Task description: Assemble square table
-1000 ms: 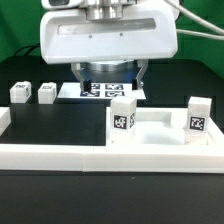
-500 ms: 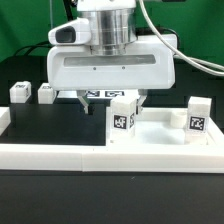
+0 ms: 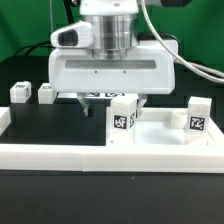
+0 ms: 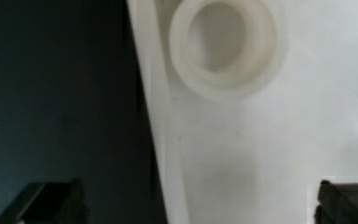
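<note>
Tool [image 3: 110, 100] dropped lower over last second, nearer square table top [image 4: 229, 150].

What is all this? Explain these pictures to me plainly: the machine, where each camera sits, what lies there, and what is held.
The machine is a robot arm. Its end effector has two fingers for grasping. One picture comes from a camera off the arm that sees the whole scene. The other comes from a camera on the wrist, looking past the dark fingertips at a white table top with a round socket. On the black work surface, two small white tagged leg blocks lie at the exterior view's left, and two more stand upright on the white table top toward its right. A flat marker board lies behind, and a low white wall runs in front. The end effector is open and holds nothing.
</note>
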`<action>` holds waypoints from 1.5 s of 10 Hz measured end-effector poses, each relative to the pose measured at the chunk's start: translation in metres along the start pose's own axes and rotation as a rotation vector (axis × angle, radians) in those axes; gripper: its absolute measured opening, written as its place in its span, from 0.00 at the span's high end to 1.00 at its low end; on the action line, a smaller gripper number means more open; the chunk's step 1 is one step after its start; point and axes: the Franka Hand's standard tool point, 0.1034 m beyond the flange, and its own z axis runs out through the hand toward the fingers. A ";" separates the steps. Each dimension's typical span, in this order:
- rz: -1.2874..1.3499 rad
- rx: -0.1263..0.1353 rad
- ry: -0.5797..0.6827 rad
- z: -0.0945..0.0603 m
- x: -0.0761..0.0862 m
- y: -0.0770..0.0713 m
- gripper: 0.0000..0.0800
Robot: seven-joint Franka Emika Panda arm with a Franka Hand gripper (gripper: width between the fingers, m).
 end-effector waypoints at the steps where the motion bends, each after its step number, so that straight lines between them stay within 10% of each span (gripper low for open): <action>1: 0.009 -0.009 -0.011 0.009 -0.001 0.002 0.19; 4: 0.007 -0.014 -0.013 0.012 -0.001 0.003 0.25; 8: 0.008 -0.014 -0.014 0.013 -0.001 0.003 0.88; 15: -0.013 -0.016 -0.016 0.013 -0.001 0.004 0.91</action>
